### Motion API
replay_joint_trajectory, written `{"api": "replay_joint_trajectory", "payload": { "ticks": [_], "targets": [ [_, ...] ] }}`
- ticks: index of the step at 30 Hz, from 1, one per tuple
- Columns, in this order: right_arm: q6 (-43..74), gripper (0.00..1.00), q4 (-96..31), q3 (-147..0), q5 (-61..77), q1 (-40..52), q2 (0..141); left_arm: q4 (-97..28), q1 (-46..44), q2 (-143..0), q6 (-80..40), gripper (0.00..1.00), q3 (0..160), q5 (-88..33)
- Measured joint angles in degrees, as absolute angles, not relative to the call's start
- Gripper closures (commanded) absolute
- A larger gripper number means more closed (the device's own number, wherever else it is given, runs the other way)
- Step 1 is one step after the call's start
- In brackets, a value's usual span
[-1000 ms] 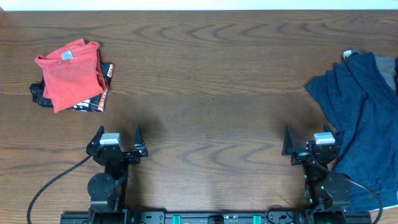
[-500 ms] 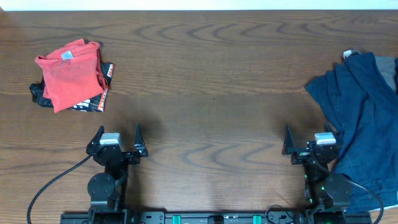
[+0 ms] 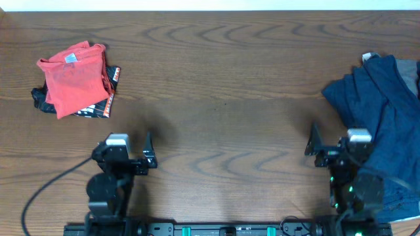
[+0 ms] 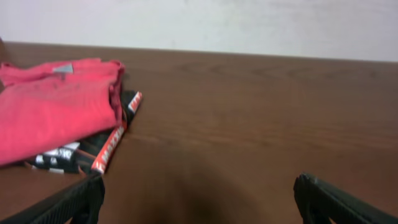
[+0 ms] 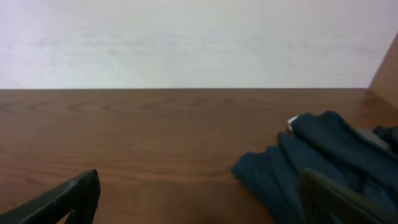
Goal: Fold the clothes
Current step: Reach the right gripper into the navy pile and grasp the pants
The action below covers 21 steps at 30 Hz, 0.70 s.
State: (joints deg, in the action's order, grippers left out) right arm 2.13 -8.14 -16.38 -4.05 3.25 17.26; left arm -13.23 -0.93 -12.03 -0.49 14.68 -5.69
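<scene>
Two heaps of clothes lie on the wooden table, one at each end. At the table's far-left part there are two pieces. One red T-shirt, roughly folded with a small label showing at its collar, rests on top of one black printed garment, whose red-and-white lettering peeks out along the shirt's right and lower edges.

At the table's right edge sits one crumpled navy heap. How many navy pieces make it up cannot be told. One strip of grey fabric shows at its far side, and one small white tag at its top corner.

Two grippers sit at the table's near edge. The left gripper has its two fingers spread wide over bare wood, with nothing between them. The right gripper is also spread wide and empty. Its outer finger overlaps the navy heap from above, and in the right wrist view that finger stands in front of the fabric. Whether it touches cannot be told.
</scene>
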Motion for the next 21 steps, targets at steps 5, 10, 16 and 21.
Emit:
{"api": "replay_joint_trajectory", "payload": {
  "ticks": [5,10,16,21],
  "targets": [
    [2.33,0.01,-16.1,-29.78,-4.89,3.22,36.1,-23.44,-0.93,-24.69,-0.67,0.02,28.4,-5.89],
    [1.08,0.01,-30.44,-45.17,-4.97,2.28,56.27,-34.68,-0.93,-36.97,-0.69,0.02,39.07,-6.17],
    [-0.21,0.01,-36.21,-55.31,-7.55,1.06,72.31,-39.92,-0.93,-45.1,-0.86,0.02,44.4,-7.2],
    [0.75,0.03,-35.81,-56.01,-15.51,-2.68,78.7,-40.16,-0.93,-46.02,-1.15,0.02,44.42,-7.57]
  ]
}}
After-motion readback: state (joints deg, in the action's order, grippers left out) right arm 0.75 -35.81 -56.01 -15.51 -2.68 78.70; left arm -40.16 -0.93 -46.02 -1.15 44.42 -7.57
